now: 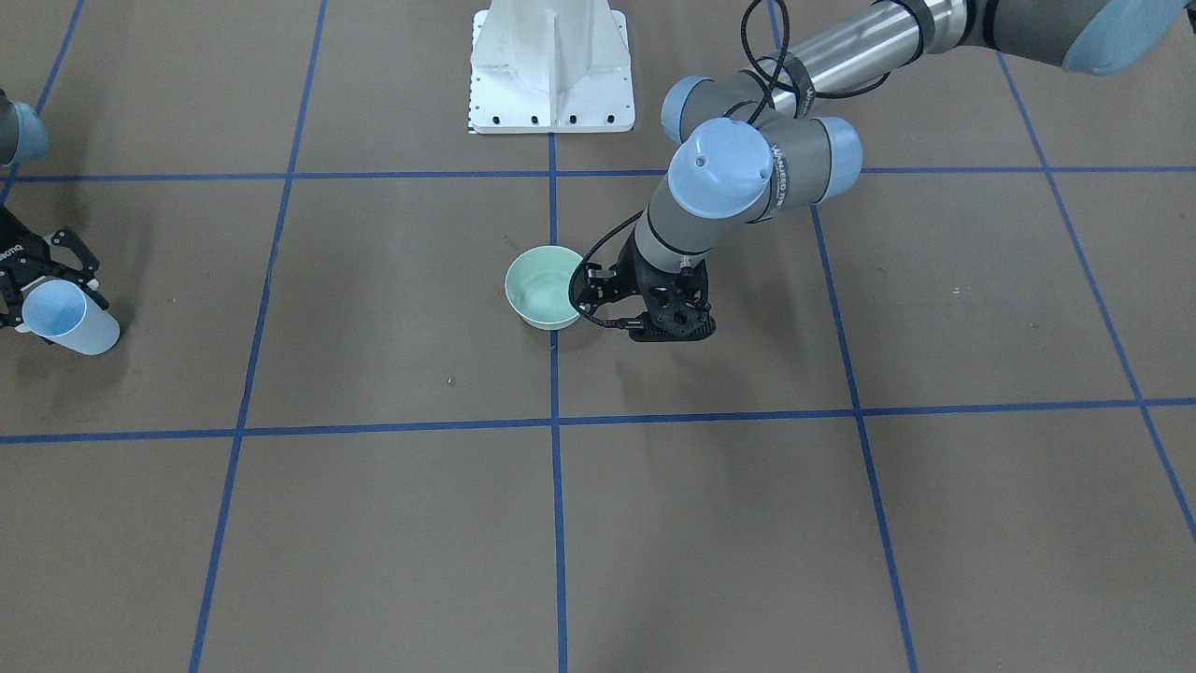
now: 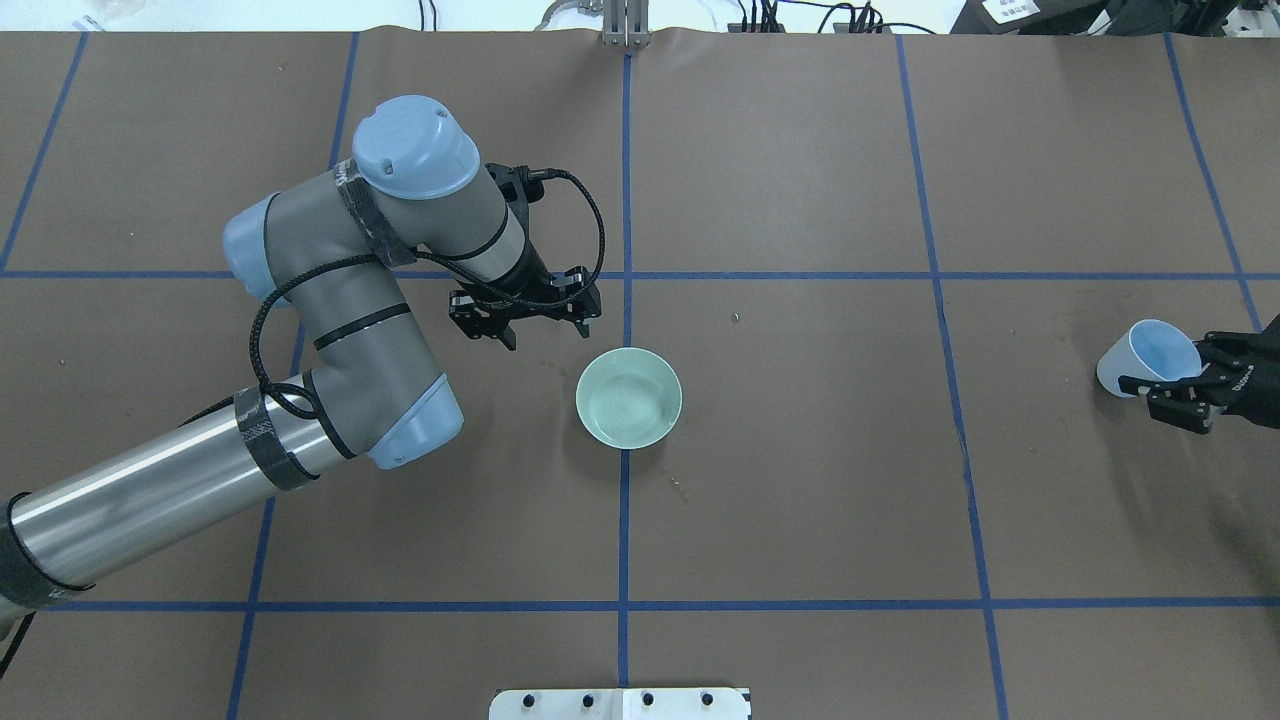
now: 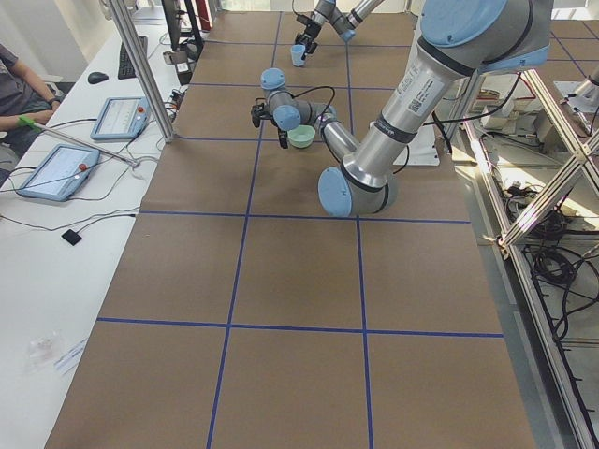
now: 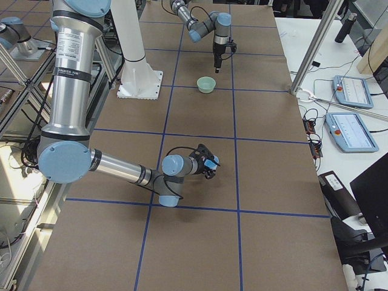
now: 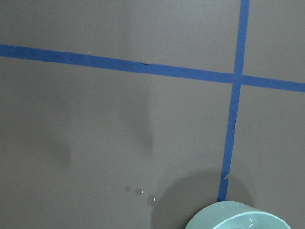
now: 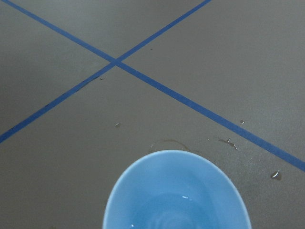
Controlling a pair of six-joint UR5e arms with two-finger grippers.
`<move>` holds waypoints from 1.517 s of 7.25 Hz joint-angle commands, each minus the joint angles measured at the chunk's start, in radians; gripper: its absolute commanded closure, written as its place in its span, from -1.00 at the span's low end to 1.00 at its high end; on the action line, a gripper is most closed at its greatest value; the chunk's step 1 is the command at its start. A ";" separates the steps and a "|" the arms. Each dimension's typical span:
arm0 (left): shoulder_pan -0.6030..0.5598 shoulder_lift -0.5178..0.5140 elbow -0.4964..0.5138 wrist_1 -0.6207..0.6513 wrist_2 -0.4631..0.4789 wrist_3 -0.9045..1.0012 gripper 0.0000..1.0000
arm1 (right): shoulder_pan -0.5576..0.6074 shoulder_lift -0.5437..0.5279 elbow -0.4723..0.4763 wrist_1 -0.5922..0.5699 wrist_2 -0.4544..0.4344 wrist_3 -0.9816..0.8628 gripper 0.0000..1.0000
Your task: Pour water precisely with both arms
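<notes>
A pale green bowl [image 1: 542,285] [image 2: 628,397] stands at the table's middle, with faint ripples of water [image 2: 628,402] inside. My left gripper [image 2: 548,335] [image 1: 671,329] hangs open and empty just beside the bowl, on its far left in the overhead view. My right gripper [image 2: 1180,378] [image 1: 47,294] is shut on a light-blue cup [image 2: 1150,357] [image 1: 70,318], standing upright far out at the table's right end. The right wrist view looks into the cup [image 6: 176,191], where small glints of water [image 6: 183,196] show. The bowl's rim [image 5: 238,217] shows at the bottom of the left wrist view.
Water droplets [image 5: 150,198] lie on the brown mat beside the bowl and near the cup [image 6: 228,141]. The white fixed pedestal [image 1: 551,65] stands at the robot's side of the table. Blue tape lines [image 2: 625,500] grid the mat.
</notes>
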 commanded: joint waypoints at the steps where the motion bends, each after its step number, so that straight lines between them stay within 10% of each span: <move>1: -0.003 -0.001 -0.002 0.000 0.000 0.000 -0.78 | 0.000 0.018 0.011 0.005 -0.001 0.001 0.33; 4: -0.099 0.016 -0.055 0.035 -0.070 0.017 -0.78 | 0.002 0.078 0.093 -0.130 -0.006 0.006 0.39; 11: -0.345 0.299 -0.127 0.038 -0.233 0.487 -0.77 | -0.240 0.343 0.617 -1.113 -0.185 0.009 0.45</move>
